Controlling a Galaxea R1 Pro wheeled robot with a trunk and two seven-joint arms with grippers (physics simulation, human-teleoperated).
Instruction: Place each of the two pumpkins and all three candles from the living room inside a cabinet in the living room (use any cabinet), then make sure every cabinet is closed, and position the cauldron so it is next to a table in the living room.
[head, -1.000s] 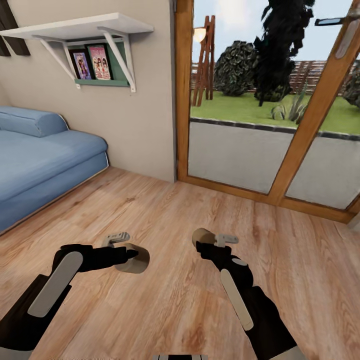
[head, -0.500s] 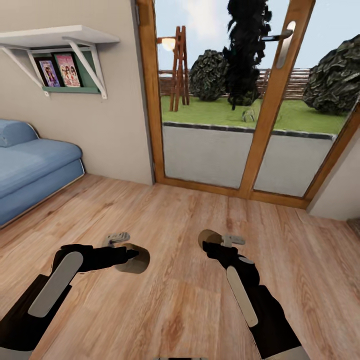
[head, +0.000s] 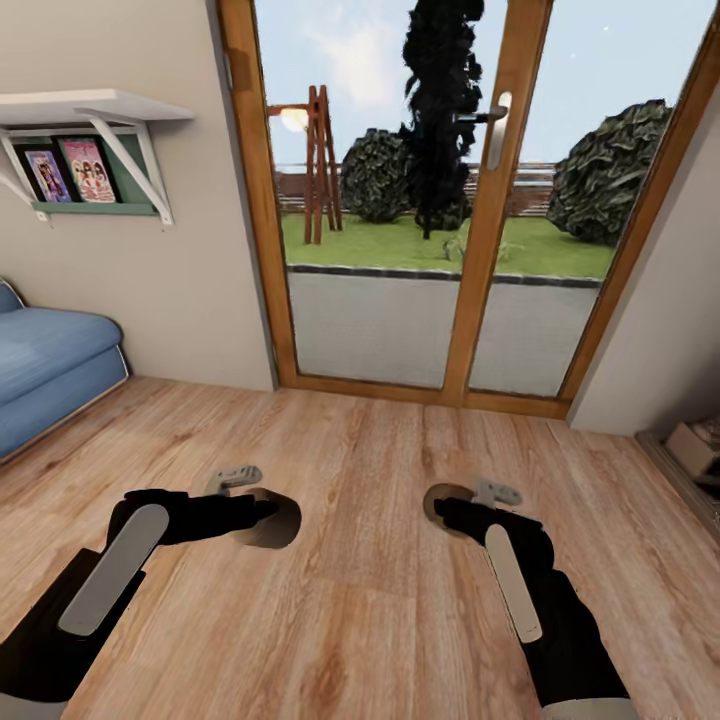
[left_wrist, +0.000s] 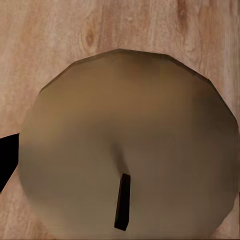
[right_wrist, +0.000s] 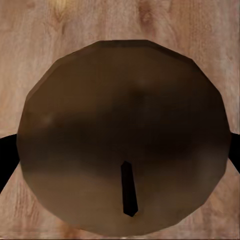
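Camera swung right — candles (head: 268, 520) (both) stay gripped.

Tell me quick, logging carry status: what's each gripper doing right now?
Left gripper: shut on a candle, wick end facing its wrist camera.
Right gripper: shut on a second candle.

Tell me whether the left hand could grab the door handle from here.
Probably not. The left hand is low over the wood floor, already shut on a candle, while the door handle sits high on the glass door, far ahead.
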